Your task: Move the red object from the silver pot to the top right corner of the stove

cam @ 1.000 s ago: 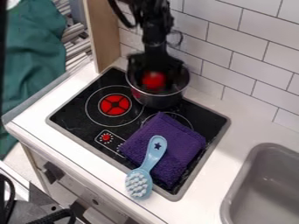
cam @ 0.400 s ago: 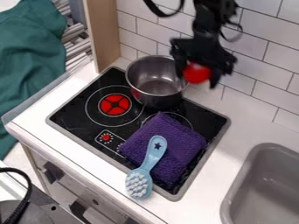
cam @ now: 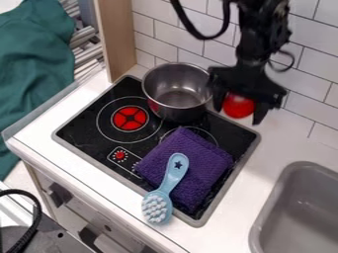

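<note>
My gripper (cam: 239, 111) hangs right of the silver pot, in front of the tiled wall and over the back right edge of the stove. It is shut on the red object (cam: 238, 105), which sits between its two fingers. The silver pot (cam: 177, 89) stands at the back of the black stove (cam: 88, 125), and its inside looks empty. From this view I cannot tell how high the red object is above the surface.
A folded purple towel (cam: 195, 159) lies on the stove's right part, with a light blue brush (cam: 173, 173) on top, its bristle end past the front edge. A grey sink (cam: 292, 197) is at the lower right. A wooden panel (cam: 116, 37) stands at the back left.
The gripper has moved right, from above the pot to beside it, carrying the red object along. Lately it has also come lower. Pot, towel and brush have stayed put.
</note>
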{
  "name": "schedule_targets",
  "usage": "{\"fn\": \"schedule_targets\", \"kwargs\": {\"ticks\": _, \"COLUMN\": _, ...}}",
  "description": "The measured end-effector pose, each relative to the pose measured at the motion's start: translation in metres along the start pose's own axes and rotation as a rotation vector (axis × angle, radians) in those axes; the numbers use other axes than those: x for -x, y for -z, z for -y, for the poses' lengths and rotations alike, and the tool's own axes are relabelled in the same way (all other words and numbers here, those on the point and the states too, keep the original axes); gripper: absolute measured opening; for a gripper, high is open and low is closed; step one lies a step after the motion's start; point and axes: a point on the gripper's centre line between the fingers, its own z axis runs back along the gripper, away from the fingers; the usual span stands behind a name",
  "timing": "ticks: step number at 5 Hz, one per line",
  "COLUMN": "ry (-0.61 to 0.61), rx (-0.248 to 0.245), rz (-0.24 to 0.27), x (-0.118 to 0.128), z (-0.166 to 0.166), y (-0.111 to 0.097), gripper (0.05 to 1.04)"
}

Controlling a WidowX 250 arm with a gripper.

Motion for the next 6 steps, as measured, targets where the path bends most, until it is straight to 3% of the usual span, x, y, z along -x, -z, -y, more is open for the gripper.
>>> {"fn": "schedule_targets", "kwargs": {"ticks": 2, "ry": 0.020, "rx": 0.001, "rz": -0.057, "x": -0.002, "z": 0.003, "y": 0.027, "gripper": 0.862}}
{"fn": "schedule_targets", "kwargs": {"ticks": 3, "ry": 0.021, "rx": 0.003, "rz": -0.090, "x": -0.006, "z": 0.002, "y": 0.036, "gripper": 0.917}}
{"fn": "schedule_targets", "kwargs": {"ticks": 4, "ry": 0.029, "rx": 0.000, "rz": -0.086, "x": -0.012, "z": 0.002, "y": 0.034, "gripper": 1.013}}
{"fn": "schedule_targets", "kwargs": {"ticks": 5, "ry": 0.046, "rx": -0.008, "rz": -0.088, "x": -0.012, "z": 0.000, "y": 0.032, "gripper": 1.007}}
{"fn": "schedule_targets", "kwargs": {"ticks": 6, "ry": 0.046, "rx": -0.022, "rz": -0.029, "x": -0.012, "z": -0.006, "y": -0.001, "gripper": 1.005}}
